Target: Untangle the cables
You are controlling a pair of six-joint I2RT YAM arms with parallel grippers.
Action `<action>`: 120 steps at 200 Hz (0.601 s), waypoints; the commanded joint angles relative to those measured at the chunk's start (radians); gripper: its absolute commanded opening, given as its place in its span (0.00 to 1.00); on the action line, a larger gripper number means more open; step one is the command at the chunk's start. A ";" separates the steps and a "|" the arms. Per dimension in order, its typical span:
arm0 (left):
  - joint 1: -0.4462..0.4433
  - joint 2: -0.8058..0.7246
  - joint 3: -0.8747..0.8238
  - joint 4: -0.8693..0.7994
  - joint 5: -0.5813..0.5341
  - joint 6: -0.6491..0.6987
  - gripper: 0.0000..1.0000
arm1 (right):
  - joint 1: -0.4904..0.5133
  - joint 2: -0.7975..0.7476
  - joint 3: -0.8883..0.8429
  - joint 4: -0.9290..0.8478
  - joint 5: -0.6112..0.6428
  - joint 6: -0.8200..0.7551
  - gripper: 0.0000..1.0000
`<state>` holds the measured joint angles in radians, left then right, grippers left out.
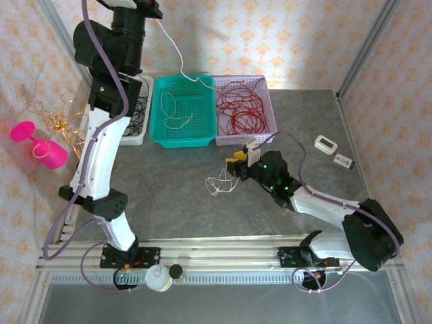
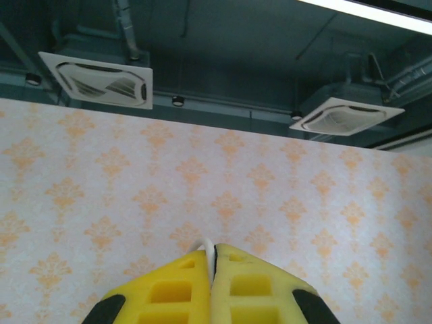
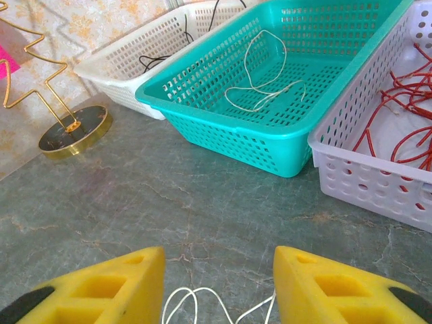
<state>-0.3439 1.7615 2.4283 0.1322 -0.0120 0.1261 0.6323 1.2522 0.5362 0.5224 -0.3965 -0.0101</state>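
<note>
a: so why three baskets at twelve o'clock?
b: likely sorted by colour: black cables [image 1: 137,111] in the white basket [image 1: 138,138], red cables [image 1: 243,111] in the lilac basket [image 1: 273,115].
a: and the hands?
b: left hand [image 2: 213,260], high at eleven o'clock, pinches a white cable [image 1: 182,67] trailing into the teal basket [image 1: 154,108], probably to drop it there. right hand [image 3: 219,270] hangs spread over a small white tangle [image 1: 217,183] at centre.
a: surface?
b: grey marbled table [image 1: 202,216], floral wallpaper [image 1: 304,40] around.
</note>
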 commanded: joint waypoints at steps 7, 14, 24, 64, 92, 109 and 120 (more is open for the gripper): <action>0.031 0.011 -0.176 0.115 0.061 -0.094 0.00 | 0.003 -0.036 -0.015 -0.024 -0.002 0.003 0.47; 0.040 0.005 -0.244 0.143 0.063 -0.111 0.00 | 0.003 -0.037 -0.016 -0.026 -0.003 0.008 0.47; 0.047 0.000 -0.340 0.192 0.062 -0.131 0.00 | 0.003 -0.041 -0.015 -0.031 -0.003 0.013 0.46; 0.074 0.021 -0.675 0.345 0.069 -0.212 0.00 | 0.002 -0.062 -0.031 -0.057 0.007 0.010 0.47; 0.075 0.069 -0.818 0.372 0.067 -0.277 0.00 | 0.001 -0.065 -0.024 -0.100 0.081 0.070 0.47; 0.076 0.113 -0.852 0.340 0.062 -0.315 0.00 | -0.003 -0.051 0.009 -0.173 0.098 0.111 0.48; 0.075 0.140 -0.845 0.294 0.038 -0.332 0.00 | -0.008 -0.029 0.039 -0.240 0.125 0.160 0.48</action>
<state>-0.2729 1.8801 1.5841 0.3931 0.0406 -0.1272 0.6319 1.2091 0.5190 0.4114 -0.3458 0.0502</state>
